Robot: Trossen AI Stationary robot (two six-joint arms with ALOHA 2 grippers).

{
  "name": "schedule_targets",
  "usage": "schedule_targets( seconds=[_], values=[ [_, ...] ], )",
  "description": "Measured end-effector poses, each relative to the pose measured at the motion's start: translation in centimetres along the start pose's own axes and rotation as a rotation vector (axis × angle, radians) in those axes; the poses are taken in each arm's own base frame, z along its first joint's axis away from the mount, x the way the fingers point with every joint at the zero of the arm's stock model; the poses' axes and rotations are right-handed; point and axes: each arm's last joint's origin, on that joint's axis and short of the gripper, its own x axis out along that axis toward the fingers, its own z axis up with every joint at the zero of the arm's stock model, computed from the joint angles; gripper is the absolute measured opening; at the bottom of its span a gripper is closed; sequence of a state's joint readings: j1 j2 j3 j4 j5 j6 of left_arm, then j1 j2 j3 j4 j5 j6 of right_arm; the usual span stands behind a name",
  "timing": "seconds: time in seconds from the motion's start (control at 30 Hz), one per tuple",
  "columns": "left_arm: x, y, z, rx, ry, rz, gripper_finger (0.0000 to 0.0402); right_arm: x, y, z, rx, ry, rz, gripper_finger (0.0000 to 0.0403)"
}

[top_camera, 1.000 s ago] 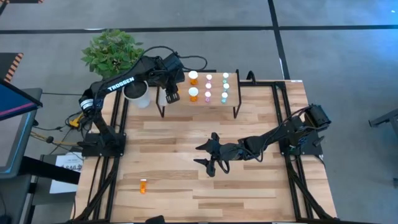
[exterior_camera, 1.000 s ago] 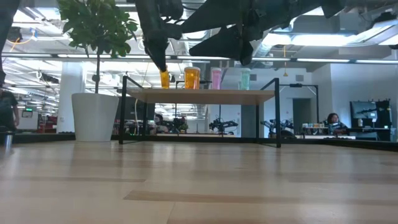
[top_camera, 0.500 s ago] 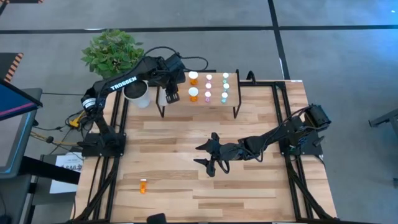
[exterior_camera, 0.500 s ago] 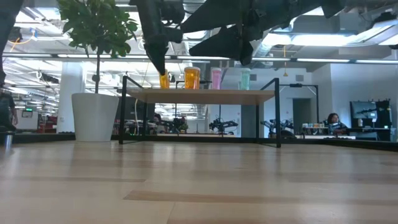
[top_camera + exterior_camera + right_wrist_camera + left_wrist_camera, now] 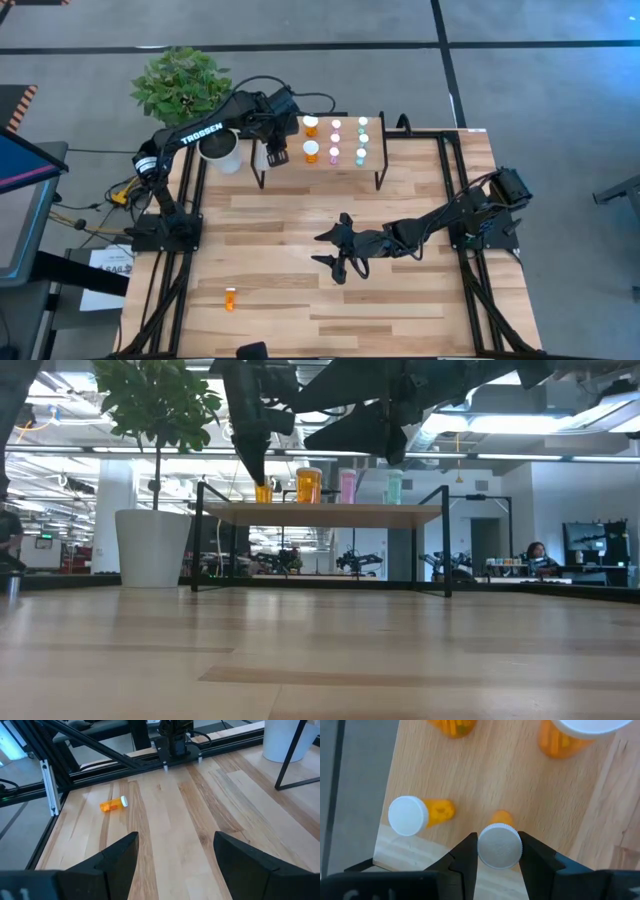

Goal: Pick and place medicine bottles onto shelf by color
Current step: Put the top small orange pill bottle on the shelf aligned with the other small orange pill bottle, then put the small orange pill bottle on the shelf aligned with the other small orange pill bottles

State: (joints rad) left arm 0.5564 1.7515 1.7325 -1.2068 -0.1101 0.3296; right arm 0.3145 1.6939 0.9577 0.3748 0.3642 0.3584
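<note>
The shelf (image 5: 325,163) stands at the table's far side and holds several orange, pink and teal bottles with white caps. My left gripper (image 5: 277,152) is over the shelf's left end, shut on a small orange bottle (image 5: 264,492) that is upright, with its base at the shelf top. A second small orange bottle (image 5: 415,815) stands beside it. Two larger orange bottles (image 5: 311,152) stand to the right. Another orange bottle (image 5: 231,298) lies on its side at the table's near left. My right gripper (image 5: 338,256) is open and empty above mid-table. My left gripper pinches the small orange bottle's white cap (image 5: 500,846) between its two fingers, one on each side of the cap's rim. The fingers come from above, pointing down. The bottle is upright below them, its base at the shelf's plank top (image 5: 300,512).
A white plant pot (image 5: 220,150) with a green plant stands just left of the shelf, close to my left arm. The lying orange bottle also shows in the right wrist view (image 5: 112,804). Black frame rails run along the table's left and right edges.
My left gripper has gone down a little with the small orange bottle, which now sits lower at the shelf top. It stays shut on the cap.
</note>
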Motion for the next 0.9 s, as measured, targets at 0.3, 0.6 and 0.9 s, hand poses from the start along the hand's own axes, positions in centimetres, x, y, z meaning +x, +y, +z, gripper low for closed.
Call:
schedule_targets(
  seconds=[0.3, 0.6, 0.9],
  values=[
    [0.1, 0.0, 0.0, -0.013, 0.007, -0.001, 0.0151, 0.0, 0.0, 0.0, 0.000, 0.000, 0.000, 0.0282],
    [-0.1, 0.0, -0.1, -0.023, 0.012, -0.002, 0.0198, 0.0, 0.0, 0.0, 0.000, 0.000, 0.000, 0.0282],
    [-3.4, 0.3, -0.3, -0.073, 0.036, 0.003, 0.0203, 0.0, 0.0, 0.0, 0.000, 0.000, 0.000, 0.0282]
  ],
)
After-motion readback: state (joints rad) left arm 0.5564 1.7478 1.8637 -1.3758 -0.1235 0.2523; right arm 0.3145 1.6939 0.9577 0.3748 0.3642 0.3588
